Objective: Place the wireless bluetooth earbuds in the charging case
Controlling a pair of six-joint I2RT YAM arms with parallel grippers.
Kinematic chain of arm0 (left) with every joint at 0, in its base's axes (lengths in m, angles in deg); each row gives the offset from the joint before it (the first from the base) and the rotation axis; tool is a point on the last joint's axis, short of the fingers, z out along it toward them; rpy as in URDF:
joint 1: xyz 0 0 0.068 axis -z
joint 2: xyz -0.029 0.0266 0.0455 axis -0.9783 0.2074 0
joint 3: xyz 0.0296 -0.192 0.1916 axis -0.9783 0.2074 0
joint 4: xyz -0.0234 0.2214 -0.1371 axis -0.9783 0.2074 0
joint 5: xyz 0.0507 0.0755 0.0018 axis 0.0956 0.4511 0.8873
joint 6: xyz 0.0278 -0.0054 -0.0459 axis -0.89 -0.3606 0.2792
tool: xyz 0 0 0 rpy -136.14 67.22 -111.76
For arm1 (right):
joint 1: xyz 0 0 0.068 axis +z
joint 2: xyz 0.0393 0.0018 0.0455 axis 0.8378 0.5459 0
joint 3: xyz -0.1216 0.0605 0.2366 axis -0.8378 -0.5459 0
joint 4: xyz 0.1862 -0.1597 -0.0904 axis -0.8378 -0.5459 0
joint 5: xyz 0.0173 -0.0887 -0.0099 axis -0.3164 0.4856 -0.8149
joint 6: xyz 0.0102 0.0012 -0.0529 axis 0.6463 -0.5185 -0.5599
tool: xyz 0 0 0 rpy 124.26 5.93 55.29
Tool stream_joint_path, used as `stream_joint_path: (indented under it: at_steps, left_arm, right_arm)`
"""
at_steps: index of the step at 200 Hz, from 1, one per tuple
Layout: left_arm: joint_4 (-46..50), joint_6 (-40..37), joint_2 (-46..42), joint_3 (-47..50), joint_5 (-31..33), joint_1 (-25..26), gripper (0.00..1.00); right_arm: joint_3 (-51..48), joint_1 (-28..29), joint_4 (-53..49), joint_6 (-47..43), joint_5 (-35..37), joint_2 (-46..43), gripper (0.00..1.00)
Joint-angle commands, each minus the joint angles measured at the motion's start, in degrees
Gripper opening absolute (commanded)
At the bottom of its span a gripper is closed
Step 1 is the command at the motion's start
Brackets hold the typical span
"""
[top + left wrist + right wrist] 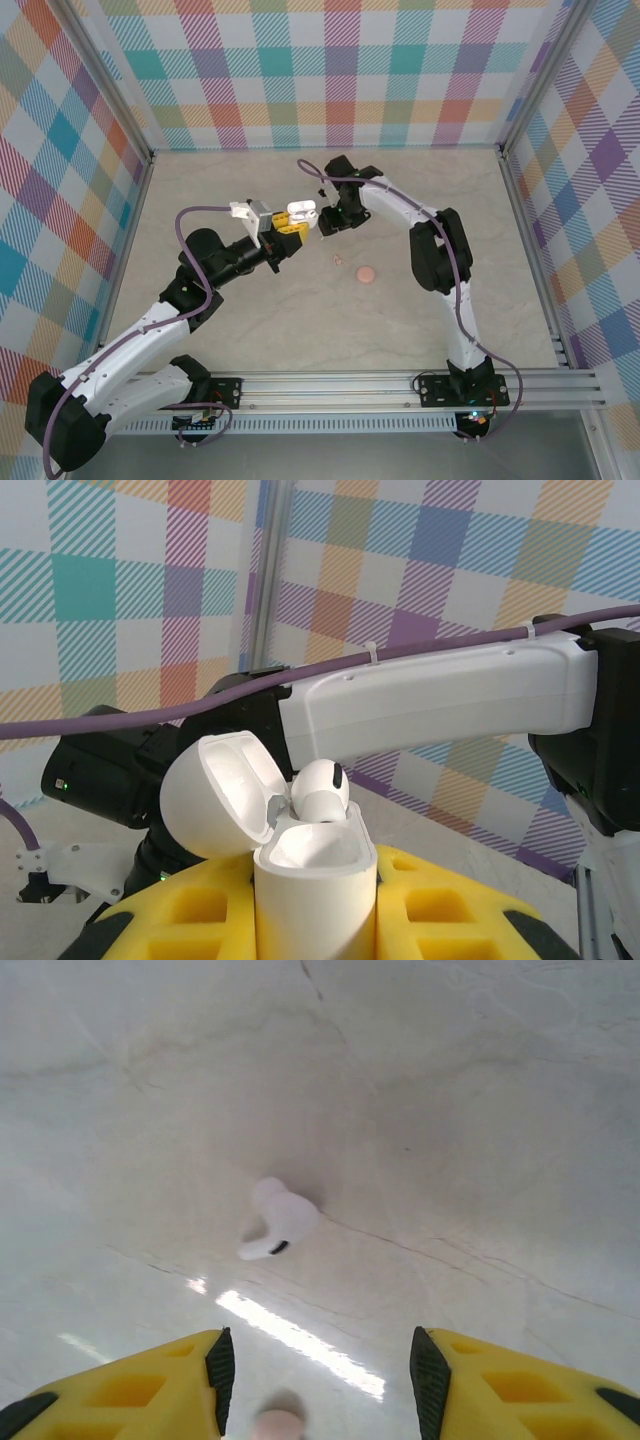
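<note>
- Case is clamped upright in the left end effector, held up off the worktop, with its lid swung open.
- One earbud sits in the case with its head above the rim. I cannot tell whether it is fully seated.
- The second earbud lies on the worktop, just ahead of the right end effector, whose jaws stand apart and empty.
- Step in hand, as I judge it: fetching the second earbud, with the task about half done.
- The next move calls for lowering the right end effector to straddle the tiny glossy bud and closing gently. It then carries the bud stem-down to the free side of the case.
</note>
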Motion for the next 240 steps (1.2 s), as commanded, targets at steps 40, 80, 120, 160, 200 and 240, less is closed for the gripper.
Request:
stream_joint_path:
  at_steps: [40, 80, 120, 160, 200, 240]
  left_arm:
    - [-1.86, -0.03, 0.23, -2.01, -0.78, -0.73, 0.01]
    - [-2.11, 0.06, 0.46, -2.00, -0.85, -0.74, 0.02]
    - [-2.18, 0.06, 0.44, -1.93, -0.78, -0.74, 0.02]
    - [-2.35, 0.10, 0.44, -1.61, -0.61, -0.73, 0.02]
    - [-2.52, 0.23, 0.29, -1.51, -0.52, -0.73, 0.02]
    - [-2.71, 0.32, 0.23, -1.37, -0.48, -0.75, 0.01]
  right_arm:
    - [7.30, -0.10, -0.79, 13.51, -6.74, 6.78, 0.45]
    - [11.53, 0.17, -2.81, 15.73, -5.20, 10.79, 0.50]
    - [15.37, 1.06, -5.98, 15.38, -2.87, 14.09, 0.51]
    - [17.19, 2.41, -8.58, 15.36, 1.59, 15.97, 0.49]
    - [18.48, 3.67, -11.06, 15.62, 5.41, 17.28, 0.47]
    - [19.42, 4.40, -12.17, 15.04, 6.75, 18.15, 0.42]
